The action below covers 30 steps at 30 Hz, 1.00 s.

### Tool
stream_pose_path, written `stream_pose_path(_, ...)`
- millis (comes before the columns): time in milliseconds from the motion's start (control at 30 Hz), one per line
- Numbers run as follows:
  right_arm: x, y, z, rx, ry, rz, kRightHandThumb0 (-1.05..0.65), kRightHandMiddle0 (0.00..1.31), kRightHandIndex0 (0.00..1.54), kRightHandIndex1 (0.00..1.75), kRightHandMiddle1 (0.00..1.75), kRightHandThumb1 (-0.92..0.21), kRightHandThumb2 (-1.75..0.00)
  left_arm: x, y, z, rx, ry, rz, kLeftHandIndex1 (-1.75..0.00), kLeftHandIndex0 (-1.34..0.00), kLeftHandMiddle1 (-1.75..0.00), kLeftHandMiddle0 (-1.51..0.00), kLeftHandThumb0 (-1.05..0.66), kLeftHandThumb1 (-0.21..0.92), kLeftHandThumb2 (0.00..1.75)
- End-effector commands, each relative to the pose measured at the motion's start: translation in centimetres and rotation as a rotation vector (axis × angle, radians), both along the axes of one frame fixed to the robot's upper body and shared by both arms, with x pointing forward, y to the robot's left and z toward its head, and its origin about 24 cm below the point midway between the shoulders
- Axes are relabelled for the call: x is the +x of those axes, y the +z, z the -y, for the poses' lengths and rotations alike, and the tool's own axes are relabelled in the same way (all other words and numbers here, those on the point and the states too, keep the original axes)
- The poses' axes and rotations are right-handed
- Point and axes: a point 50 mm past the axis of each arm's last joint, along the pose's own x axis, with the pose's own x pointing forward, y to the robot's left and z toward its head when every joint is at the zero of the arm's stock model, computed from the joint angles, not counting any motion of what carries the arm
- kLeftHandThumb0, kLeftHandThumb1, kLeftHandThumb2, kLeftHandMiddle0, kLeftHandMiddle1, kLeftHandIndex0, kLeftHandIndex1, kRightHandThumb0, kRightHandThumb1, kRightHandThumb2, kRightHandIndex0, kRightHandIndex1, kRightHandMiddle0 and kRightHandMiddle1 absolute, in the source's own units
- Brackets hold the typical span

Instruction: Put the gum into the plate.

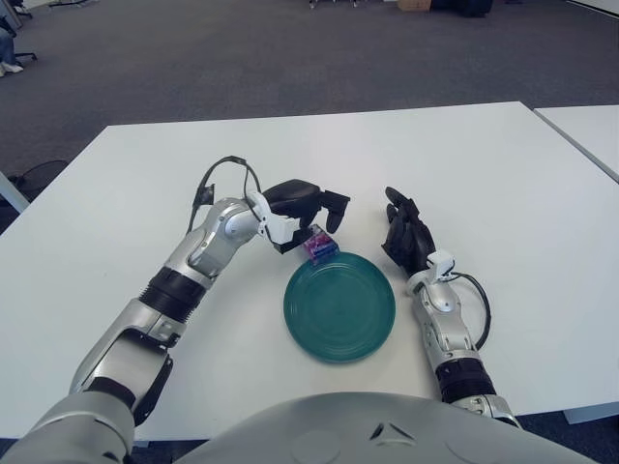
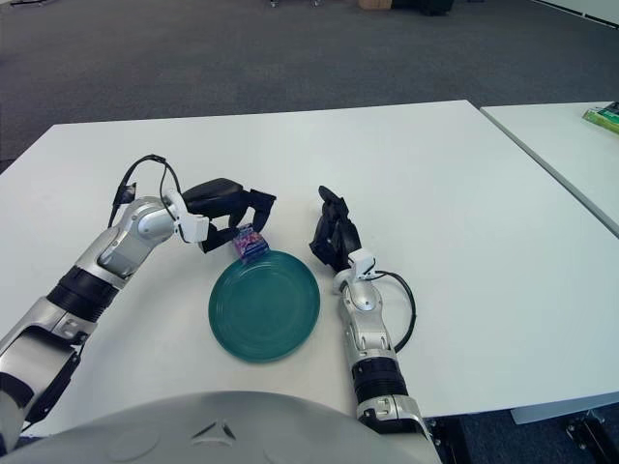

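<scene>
A: Please start from the left. What is the left robot hand (image 1: 308,215) doing?

B: It is reached forward over the white rectangular worktop (image 1: 116,193). Its dark fingers (image 1: 334,207) are curled around the small purple and blue pack of gum (image 1: 319,246), which sits just under the fingers. The hand looks closed on the pack, but I cannot tell if the pack is lifted or touches the worktop.

A: And where is the target, seen from that hand?

B: The round dark green plastic plate (image 1: 339,305) lies just below the hand, a little to its right, toward the robot body. The gum is at the far-left rim of the plate, right at the edge and not yet over the middle.

A: What about the other side?

B: The right robot hand (image 1: 406,234) shows just beside the plate, on its right side. Its black fingers are loose and a bit spread, and it holds nothing. It seems idle.

A: So which step is this, in your opinion?

B: I judge it is the carrying step: the gum is grasped and brought to the plate, but not placed. The next move calls for a short shift of the left hand toward the robot body, until the gum is above the flat centre of the plate. Then the fingers should spread so the pack drops inside the rim.
</scene>
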Motion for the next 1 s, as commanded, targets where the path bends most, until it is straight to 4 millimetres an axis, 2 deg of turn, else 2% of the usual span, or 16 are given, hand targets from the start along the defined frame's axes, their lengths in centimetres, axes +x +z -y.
stream_pose_path(0,-2.9,-4.0,0.4,0.033,-0.015,-0.235,-0.75,0.0,0.05,0.0,0.24,-0.92,-0.94,-0.1,0.3,0.6,0.043,-0.046,0.016,-1.75,-0.59,-1.61,-0.81,0.0,0.08,1.55)
stream_pose_path(500,-2.8,-4.0,0.3,0.113,-0.011,-0.199,-0.7,0.0,0.08,0.01,0.35,-0.92,-0.94,-1.3,-0.6,1.7,0.099,-0.123,-0.035,-1.75,-0.58,-1.63,-0.79,0.0,0.09,1.54)
stream_pose_path(967,-2.6,-4.3,0.4,0.096,0.009,-0.189,-0.7,0.0,0.05,0.0,0.26,-0.92,-0.97,-1.1,-0.4,1.5,0.136,-0.129,-0.031,-1.75,-0.56,-1.66,-0.76,0.0,0.12,1.52)
